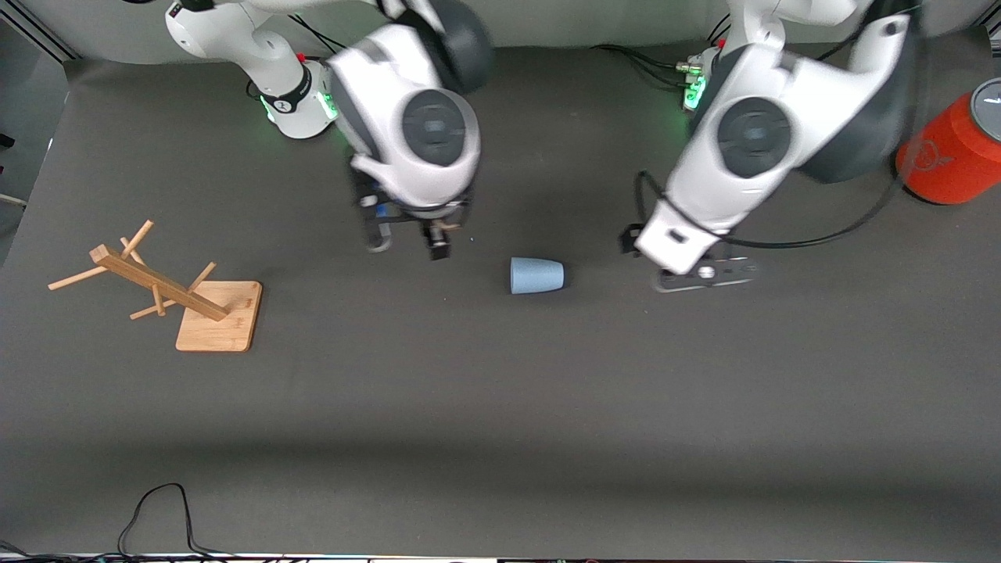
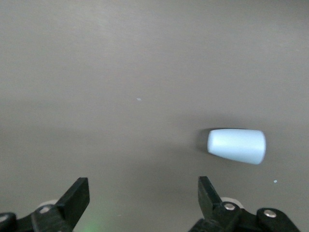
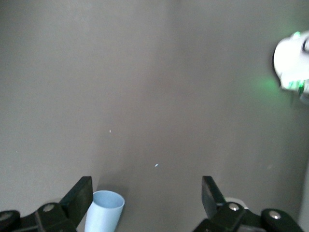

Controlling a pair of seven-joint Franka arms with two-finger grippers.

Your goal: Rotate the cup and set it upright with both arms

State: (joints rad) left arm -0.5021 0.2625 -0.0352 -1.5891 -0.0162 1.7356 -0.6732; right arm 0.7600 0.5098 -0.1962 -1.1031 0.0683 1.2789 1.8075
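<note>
Left pincer [image 2: 141,200] and right pincer [image 3: 145,198] hover spread, empty, beside the plain, unlabelled cup [image 1: 536,275] lying sideways.

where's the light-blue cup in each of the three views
Front view: the cup lies on its side on the grey table mat, between the two grippers.
Left wrist view: the cup lies on its side, above the open left gripper.
Right wrist view: the cup sits at the bottom edge, beside one finger of the open right gripper.
Shared landmark: the grey table mat.
</note>
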